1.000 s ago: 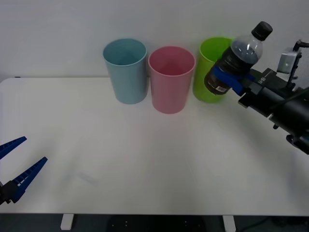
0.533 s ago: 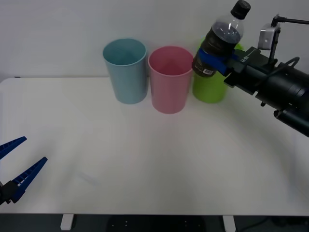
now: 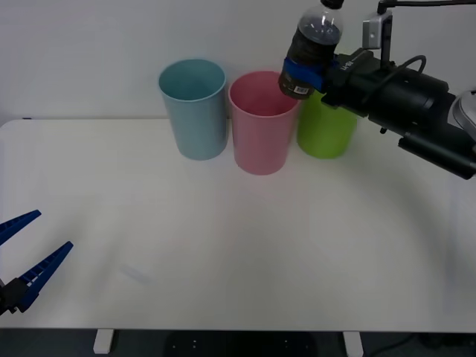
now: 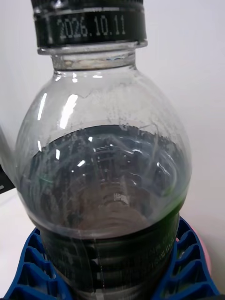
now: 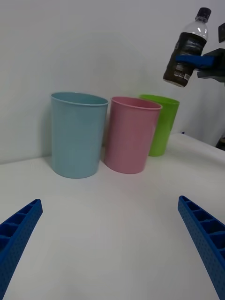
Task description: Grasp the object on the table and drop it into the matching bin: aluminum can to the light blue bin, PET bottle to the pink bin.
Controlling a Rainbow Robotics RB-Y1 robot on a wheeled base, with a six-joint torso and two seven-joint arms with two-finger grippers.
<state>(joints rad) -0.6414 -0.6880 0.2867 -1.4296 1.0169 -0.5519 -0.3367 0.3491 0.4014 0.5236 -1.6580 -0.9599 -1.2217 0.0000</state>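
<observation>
Blue ribbed fingers of the left gripper [image 3: 22,260] hover at about eight o'clock, well above the table [image 3: 223,245], spread wide and holding nothing; the left wrist view shows its two fingers [image 5: 16,234] well apart over bare white tabletop.

Along the far edge, from about eleven to one o'clock, three bins stand upright in a row. The blue bin [image 3: 193,108] comes first, then the pink bin [image 3: 263,123] just beside it, then a green bin [image 3: 327,123] just beside that. From the left wrist view the same order holds: the blue bin [image 5: 78,133], the pink bin [image 5: 132,133], the green bin [image 5: 161,124].

Up at one o'clock, above the bins, the right gripper [image 3: 311,74] is clamped around the bottle [image 3: 311,46] low on its body. The bottle hangs in the air, tilted a little with its black cap leaning toward one o'clock, its base above the gap between the pink rim and the green rim, partly over the pink bin's right edge. In the left wrist view the bottle [image 5: 186,49] is clear of all three rims, nearest above the green one. The right wrist view shows the bottle [image 4: 105,164] close up, dark liquid filling it to the shoulder, blue fingers [image 4: 185,267] pressed to both sides of it, and a date printed on the cap band.
</observation>
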